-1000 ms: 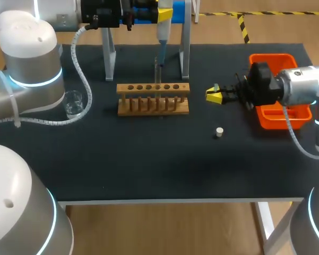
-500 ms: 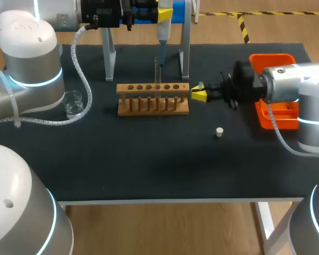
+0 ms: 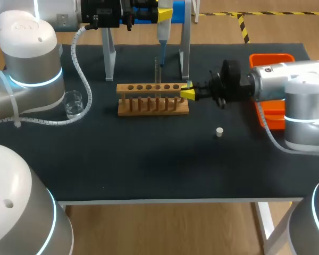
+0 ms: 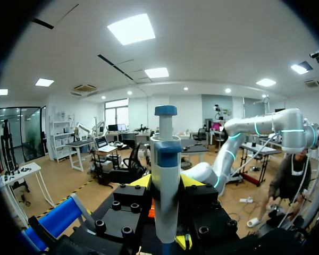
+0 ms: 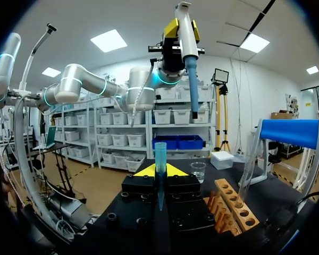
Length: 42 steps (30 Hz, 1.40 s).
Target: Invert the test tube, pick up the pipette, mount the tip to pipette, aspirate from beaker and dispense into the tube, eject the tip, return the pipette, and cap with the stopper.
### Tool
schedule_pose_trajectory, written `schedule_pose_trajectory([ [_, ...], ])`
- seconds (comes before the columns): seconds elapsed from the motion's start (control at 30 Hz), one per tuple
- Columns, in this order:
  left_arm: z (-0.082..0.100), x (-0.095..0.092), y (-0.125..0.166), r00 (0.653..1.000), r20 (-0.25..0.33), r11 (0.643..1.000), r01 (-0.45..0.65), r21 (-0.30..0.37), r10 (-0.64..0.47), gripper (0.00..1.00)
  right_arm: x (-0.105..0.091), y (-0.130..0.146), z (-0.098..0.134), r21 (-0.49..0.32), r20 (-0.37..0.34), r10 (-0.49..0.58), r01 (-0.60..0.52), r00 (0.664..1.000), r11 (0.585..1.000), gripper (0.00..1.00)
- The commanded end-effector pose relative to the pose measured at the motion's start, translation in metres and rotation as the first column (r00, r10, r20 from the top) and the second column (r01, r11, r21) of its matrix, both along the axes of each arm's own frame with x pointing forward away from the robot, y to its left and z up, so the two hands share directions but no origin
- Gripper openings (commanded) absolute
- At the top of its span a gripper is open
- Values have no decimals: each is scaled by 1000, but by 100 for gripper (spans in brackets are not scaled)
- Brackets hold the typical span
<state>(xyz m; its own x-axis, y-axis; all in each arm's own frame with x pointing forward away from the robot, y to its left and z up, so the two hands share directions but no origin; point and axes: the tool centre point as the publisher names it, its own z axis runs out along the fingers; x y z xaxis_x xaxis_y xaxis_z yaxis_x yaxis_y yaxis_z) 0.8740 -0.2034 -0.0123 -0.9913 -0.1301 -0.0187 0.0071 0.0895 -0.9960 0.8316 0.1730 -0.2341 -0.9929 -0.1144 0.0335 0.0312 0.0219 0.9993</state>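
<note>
My left gripper (image 3: 165, 13) is shut on the blue-and-white pipette (image 3: 162, 31) and holds it upright above the back of the wooden rack (image 3: 153, 99); in the left wrist view the pipette (image 4: 165, 175) stands between the yellow tips. A glass test tube (image 3: 157, 68) stands in the rack. At the rack's right end my right gripper (image 3: 187, 94) is shut on a small blue pipette tip (image 5: 160, 159), which points down between its fingers. The pipette (image 5: 187, 42) hangs above and beyond that tip. A glass beaker (image 3: 73, 103) sits at the left and a white stopper (image 3: 219, 132) lies on the mat.
A pipette stand with metal legs (image 3: 185, 53) straddles the space behind the rack. An orange bin (image 3: 271, 116) sits at the right edge, partly behind my right arm. The left arm's cable (image 3: 85, 79) drapes around the beaker.
My right arm has moved left from beside the orange bin to the rack's right end, carrying the tip. The left arm and the pipette have stayed put.
</note>
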Motion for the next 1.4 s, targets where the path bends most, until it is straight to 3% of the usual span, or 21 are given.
schedule_pose_trajectory([
  [0.03, 1, 1, 0, 1000, -1, 1000, 3, 3, -3, 0, 6, 7, -4, -5, -2, 4, -4, 1000, 1000, 0],
  [1.4, 1, 1, 0, 1000, -1, 1000, 3, 3, -3, 0, 24, 54, 6, -33, 2, -8, 8, 1000, 999, 0],
])
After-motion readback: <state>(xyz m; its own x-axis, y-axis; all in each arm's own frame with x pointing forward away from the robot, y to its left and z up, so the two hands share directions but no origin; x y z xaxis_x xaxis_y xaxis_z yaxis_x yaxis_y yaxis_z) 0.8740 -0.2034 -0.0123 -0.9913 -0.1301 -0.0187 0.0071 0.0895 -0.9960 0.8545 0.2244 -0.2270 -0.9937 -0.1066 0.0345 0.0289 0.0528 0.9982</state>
